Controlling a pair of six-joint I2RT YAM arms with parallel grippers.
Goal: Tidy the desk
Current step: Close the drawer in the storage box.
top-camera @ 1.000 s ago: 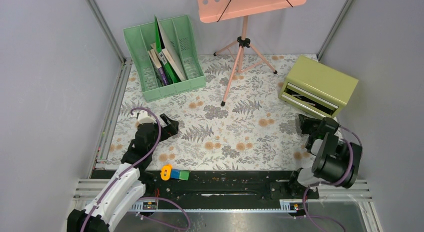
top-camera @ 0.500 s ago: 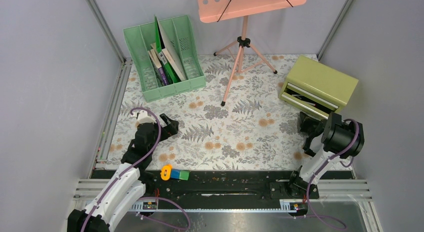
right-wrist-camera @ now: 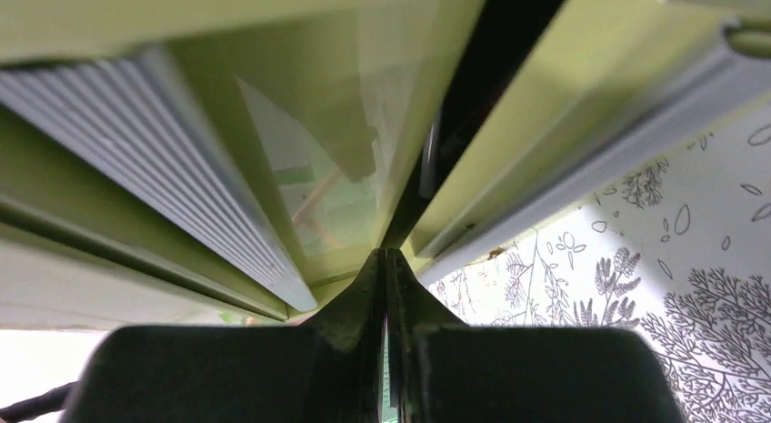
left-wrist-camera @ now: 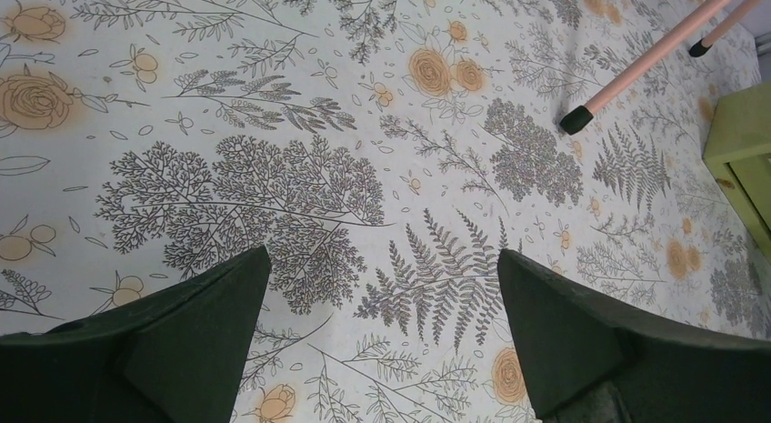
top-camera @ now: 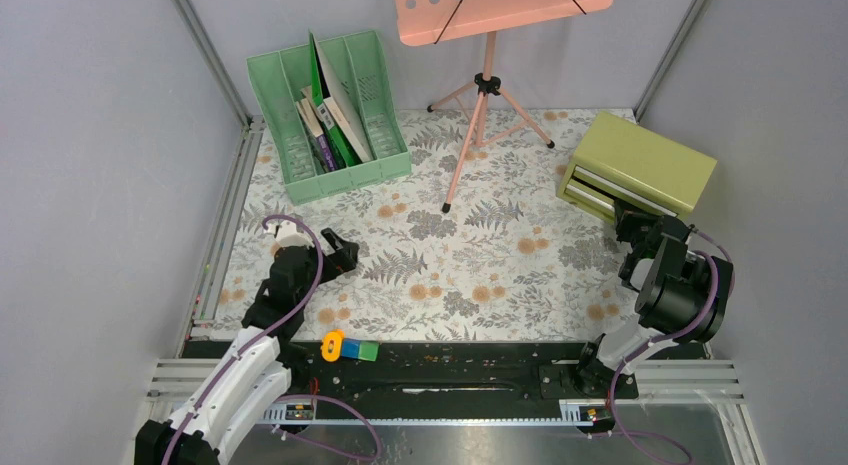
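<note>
Desk (top-camera: 480, 255) spans the cell floor between the rails, its cloth mostly bare. Rack (top-camera: 350, 175) sits back left with books slotted in, stand (top-camera: 487, 85) mid-back, drawer box (top-camera: 645, 160) back right. Right gripper (top-camera: 640, 225) is clamped tight on nothing, tips apparently against the lower drawer (top-camera: 588, 196) front. Reads as a blunt pusher to close it. Left gripper (top-camera: 340, 253) has jaws spread wide, empty, parked over cloth, out of the way. Versus a second ago: drawer stuck out further and right arm sat back. Left arm unchanged.
</note>
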